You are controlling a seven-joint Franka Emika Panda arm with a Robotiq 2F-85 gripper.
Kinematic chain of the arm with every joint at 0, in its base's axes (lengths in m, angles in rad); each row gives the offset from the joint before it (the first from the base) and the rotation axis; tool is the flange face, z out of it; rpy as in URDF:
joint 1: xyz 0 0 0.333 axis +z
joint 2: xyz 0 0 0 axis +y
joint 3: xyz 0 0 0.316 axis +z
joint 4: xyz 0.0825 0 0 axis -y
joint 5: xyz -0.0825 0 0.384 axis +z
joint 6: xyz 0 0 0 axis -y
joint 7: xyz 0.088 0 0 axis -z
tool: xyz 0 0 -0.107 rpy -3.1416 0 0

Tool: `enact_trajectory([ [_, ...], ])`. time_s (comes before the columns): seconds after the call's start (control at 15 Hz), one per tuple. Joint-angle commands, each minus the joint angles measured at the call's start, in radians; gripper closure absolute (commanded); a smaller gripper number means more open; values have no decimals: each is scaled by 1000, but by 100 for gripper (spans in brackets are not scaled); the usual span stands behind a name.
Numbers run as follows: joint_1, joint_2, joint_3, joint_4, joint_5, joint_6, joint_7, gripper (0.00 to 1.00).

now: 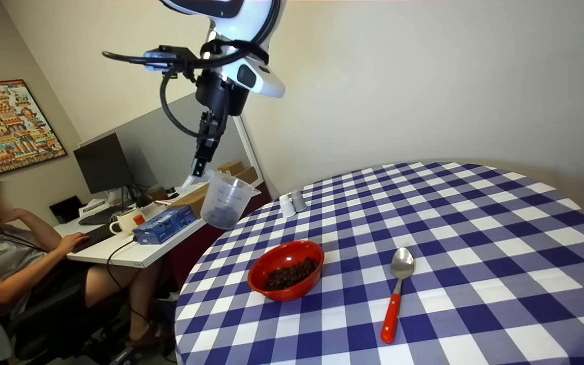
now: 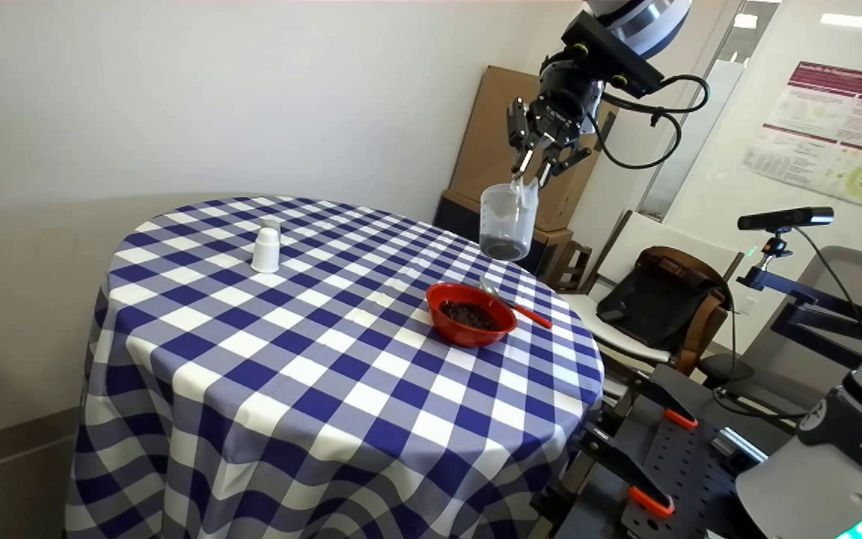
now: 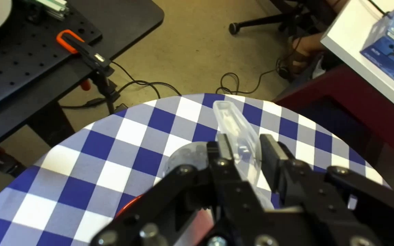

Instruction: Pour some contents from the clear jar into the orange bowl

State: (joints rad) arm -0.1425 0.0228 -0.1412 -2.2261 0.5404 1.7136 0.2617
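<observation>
Jar [image 1: 228, 197] of cloudy, see-through plastic, its sides tapering and its lip drawn into a small spout [image 1: 254, 193], hung in the air near the bowl [image 1: 271, 261], higher than it and seemingly off to one side. Dark pieces [image 2: 503, 247] covered its base. The claw [image 3: 246, 145] was narrow, pinching the jar's handle [image 3: 234, 124], so all the weight hung from that grip. Glossy, round and red, the bowl held a rough heap of dark bits [image 1: 292, 274], so the pour was perhaps partly done; the views did not settle it.

If more was due, a good pour seemed to call for the spout over the bowl's middle, low above the rim, then a slow tip and an early levelling, since only some was wanted. Loose pieces would likely slide in a rush, and the smooth handle might twist.

Near the bowl lay a spoon [image 1: 396, 299], metal-headed and red-handled; farther off stood two small pale cylinders [image 1: 287, 206]. Bowl, spoon and cylinders rested on the bench [image 1: 474, 228], draped in blue-and-white checked cloth [image 2: 326, 419].
</observation>
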Motion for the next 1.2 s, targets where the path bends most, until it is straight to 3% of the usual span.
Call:
enact_trajectory([
  [0.0,20,26,21,70,-105,-90,-69,93],
  [1.13,128,139,137,146,-609,-117,-459,93],
])
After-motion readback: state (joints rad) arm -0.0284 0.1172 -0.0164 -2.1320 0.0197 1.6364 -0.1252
